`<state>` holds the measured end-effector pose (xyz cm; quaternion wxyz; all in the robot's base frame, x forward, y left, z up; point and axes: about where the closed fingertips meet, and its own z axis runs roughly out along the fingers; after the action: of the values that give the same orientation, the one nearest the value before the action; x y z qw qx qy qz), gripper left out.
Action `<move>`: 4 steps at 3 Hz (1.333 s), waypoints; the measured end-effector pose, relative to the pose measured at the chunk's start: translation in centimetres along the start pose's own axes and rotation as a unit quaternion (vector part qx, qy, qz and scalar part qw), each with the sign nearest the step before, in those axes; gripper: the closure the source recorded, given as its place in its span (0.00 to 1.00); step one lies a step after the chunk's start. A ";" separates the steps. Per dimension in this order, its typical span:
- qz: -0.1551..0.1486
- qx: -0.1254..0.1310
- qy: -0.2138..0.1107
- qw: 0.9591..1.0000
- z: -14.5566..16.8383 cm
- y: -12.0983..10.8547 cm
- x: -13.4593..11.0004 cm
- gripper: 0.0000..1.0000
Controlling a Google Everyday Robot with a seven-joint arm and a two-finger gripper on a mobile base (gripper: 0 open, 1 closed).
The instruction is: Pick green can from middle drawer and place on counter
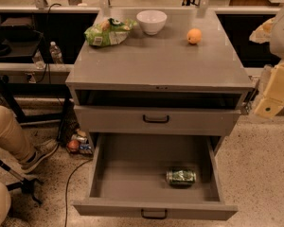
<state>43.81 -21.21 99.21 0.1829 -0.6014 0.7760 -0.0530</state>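
The green can [181, 177] lies on its side on the floor of the open middle drawer [154, 207], towards the front right. The drawer is pulled far out, with a black handle [154, 215] on its front. The counter [156, 60] is the grey top of the cabinet above it. My gripper [269, 107] hangs at the right edge of the view, beside the cabinet's right side, higher than the counter. It is well above and to the right of the can and touches nothing.
On the counter's far end lie a green snack bag [109, 32], a white bowl [151, 21] and an orange [194, 36]. A shut drawer front [156, 119] sits above the open one. A seated person's legs [9, 141] are at the left, and small items and a cable [78, 143] lie on the floor.
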 end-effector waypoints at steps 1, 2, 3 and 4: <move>0.000 0.001 -0.001 1.000 0.0 0.0 0.0 0.00; -0.005 -0.027 -0.029 0.999 2.9 1.2 0.5 0.00; -0.009 -0.059 -0.064 0.996 7.2 3.1 1.2 0.00; 0.007 -0.062 -0.107 0.992 10.2 4.6 1.5 0.00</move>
<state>42.80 -19.94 88.04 0.2277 -0.6086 0.7577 0.0608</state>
